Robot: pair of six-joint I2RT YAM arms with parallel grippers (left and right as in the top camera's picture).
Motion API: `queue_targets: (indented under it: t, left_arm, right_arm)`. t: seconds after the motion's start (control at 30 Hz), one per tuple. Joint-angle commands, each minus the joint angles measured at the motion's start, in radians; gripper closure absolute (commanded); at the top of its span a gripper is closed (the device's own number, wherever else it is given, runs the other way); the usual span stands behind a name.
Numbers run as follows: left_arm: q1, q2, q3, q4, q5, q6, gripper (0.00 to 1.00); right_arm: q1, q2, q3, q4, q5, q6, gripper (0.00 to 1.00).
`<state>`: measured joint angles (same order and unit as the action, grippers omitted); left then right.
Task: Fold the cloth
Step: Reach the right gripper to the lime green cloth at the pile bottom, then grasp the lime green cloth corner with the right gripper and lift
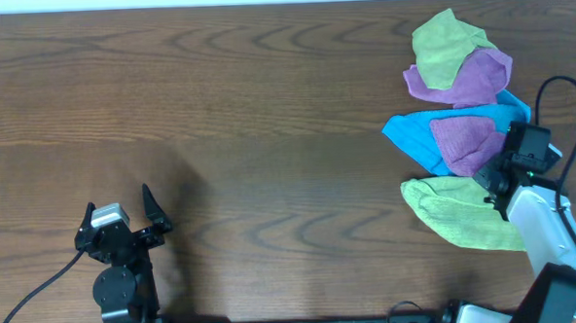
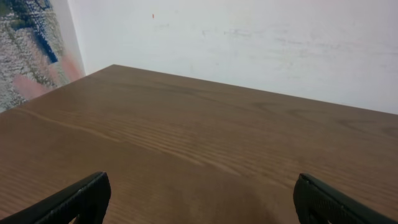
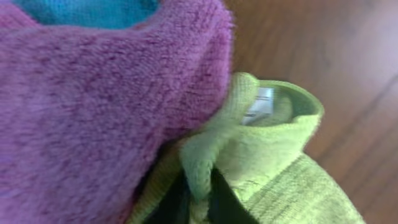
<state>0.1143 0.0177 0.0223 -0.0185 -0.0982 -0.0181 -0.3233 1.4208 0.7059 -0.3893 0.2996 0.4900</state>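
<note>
Presently: near green cloth (image 1: 461, 212) lies at table (image 1: 267, 133) right side, touching purple cloth (image 1: 467, 139) in the pile; right jaws clenched on its fold. Left jaws released, spread wide, front-left.

My left gripper (image 1: 118, 200) rests at the table's (image 1: 266, 114) front left, fingers spread, well apart from the cloths (image 1: 462, 125). My right gripper (image 1: 492, 184) is down where the green cloth (image 1: 456, 213) meets a purple cloth (image 1: 467, 139).
</note>
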Motion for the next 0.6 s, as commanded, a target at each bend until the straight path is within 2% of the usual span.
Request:
queue_targets:
  t: [0.0,0.13,0.33,0.47,0.57]
  left_arm:
    - [0.004,0.000,-0.018,-0.045,-0.035,0.018,0.05]
    - [0.004,0.000,-0.018,-0.045,-0.035,0.018,0.05]
    - [0.004,0.000,-0.018,-0.045,-0.035,0.018,0.05]
    - [0.004,0.000,-0.018,-0.045,-0.035,0.018,0.05]
    - [0.004,0.000,-0.018,-0.045,-0.035,0.018,0.05]
  right_arm:
    - [-0.005,-0.008,0.016,0.004,-0.035,-0.002,0.99]
    - [-0.003,-0.049,0.065,-0.053,-0.105,-0.002,0.99]
    - [0.031,-0.151,0.265,-0.222,-0.231,-0.048,0.99]
    - [0.154,-0.206,0.451,-0.328,-0.260,-0.142,0.98]
    - [0.263,-0.208,0.532,-0.374,-0.278,-0.153,0.99]
